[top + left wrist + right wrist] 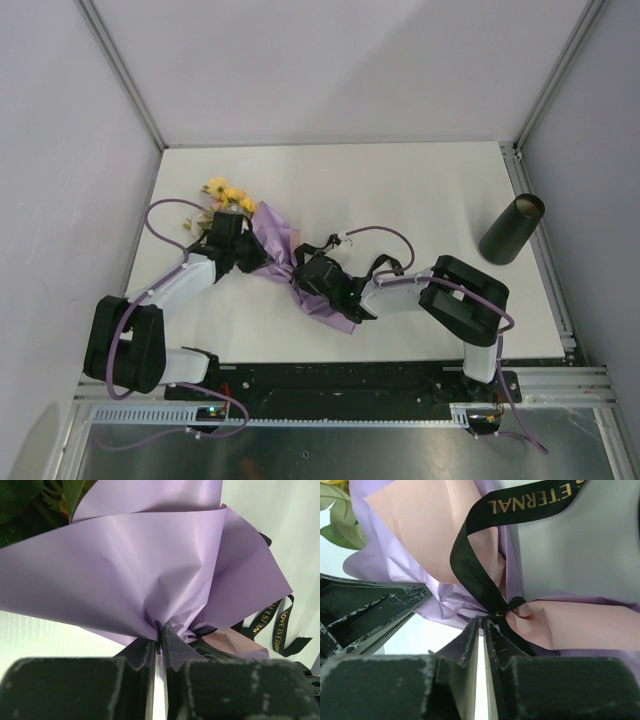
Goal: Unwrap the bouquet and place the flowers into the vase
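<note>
The bouquet (272, 238) lies on the white table (400, 180), its yellow flowers (226, 194) pointing to the far left and its lilac tail to the near right. In the left wrist view, my left gripper (161, 634) is shut on the gathered lilac paper (150, 570) at the neck. My right gripper (481, 622) is pinched onto the same neck right beside the black ribbon (475, 575) knot. Whether ribbon or paper sits between its tips I cannot tell. The dark vase (512, 230) stands far off at the right edge.
Loose black ribbon ends (277, 625) trail beside the wrap. The left gripper's fingers (365, 610) show close at the left of the right wrist view. Lilac walls with metal posts (125, 75) enclose the table, and a black rail (330, 378) runs along the near edge.
</note>
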### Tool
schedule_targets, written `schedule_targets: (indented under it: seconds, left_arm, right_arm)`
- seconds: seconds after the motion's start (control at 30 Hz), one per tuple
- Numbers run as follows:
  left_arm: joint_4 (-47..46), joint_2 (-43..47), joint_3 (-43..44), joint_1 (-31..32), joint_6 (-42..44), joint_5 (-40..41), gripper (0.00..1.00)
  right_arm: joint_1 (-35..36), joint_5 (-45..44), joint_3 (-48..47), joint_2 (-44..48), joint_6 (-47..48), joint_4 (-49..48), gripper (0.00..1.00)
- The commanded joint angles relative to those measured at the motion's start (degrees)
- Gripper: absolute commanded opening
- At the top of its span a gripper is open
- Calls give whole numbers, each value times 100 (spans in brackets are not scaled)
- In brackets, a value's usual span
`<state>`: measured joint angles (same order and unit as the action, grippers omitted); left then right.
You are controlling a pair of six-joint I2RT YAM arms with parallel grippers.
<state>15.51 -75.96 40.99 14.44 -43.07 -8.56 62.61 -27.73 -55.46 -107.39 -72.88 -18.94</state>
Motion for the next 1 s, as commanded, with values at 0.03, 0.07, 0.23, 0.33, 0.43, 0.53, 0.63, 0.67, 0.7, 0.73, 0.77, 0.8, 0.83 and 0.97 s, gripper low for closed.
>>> schedule_targets:
  seconds: [0.03, 0.07, 0.23, 0.33, 0.43, 0.53, 0.63, 0.67, 0.7, 0.73, 0.77, 0.8, 0.83, 0.97]
  left_arm:
    - [63, 68, -37, -29, 124, 87, 9]
    - [65, 35, -38, -29, 137, 80, 9]
    - [60, -117, -39, -24, 150, 59, 7]
    - [59, -139, -39, -26, 150, 74, 7]
    - [59, -130, -46, -28, 150, 121, 7]
    - [61, -147, -47, -29, 143, 140, 7]
    - [59, -190, -41, -24, 135, 152, 7]
    - [58, -203, -40, -22, 133, 152, 7]
    - [58, -219, -39, -25, 133, 148, 7]
    - [62, -222, -35, -27, 132, 155, 7]
    - [64, -224, -32, -28, 132, 162, 7]
    - [65, -221, -31, -28, 132, 162, 7]
    - [66, -206, -35, -28, 132, 170, 7]
    - [59, -142, -59, -21, 128, 186, 7]
  right_arm:
    - [-373, 806, 429, -168, 1003, -2178, 7]
    - [-478, 1099, 601, -269, 1126, -2792, 5]
    - [-808, 2240, 1238, -657, 1418, -4914, 0]
    - [-878, 2739, 1332, -769, 1741, -5576, 0]
    - [-894, 3052, 1296, -691, 2195, -5578, 0]
    - [-870, 3204, 1196, -488, 2770, -5019, 1]
    - [-816, 3191, 1113, -305, 3213, -4508, 2]
    - [-796, 3166, 1106, -267, 3330, -4414, 2]
    - [-769, 3132, 1094, -217, 3433, -4297, 2]
    - [-746, 3023, 1083, -179, 3488, -4159, 3]
    - [-731, 2915, 1038, -112, 3468, -3905, 3]
    - [-727, 2686, 985, -39, 3383, -3524, 4]
    - [-717, 2413, 945, 59, 3195, -3214, 8]
    - [-654, 1766, 786, 333, 2392, -2028, 23]
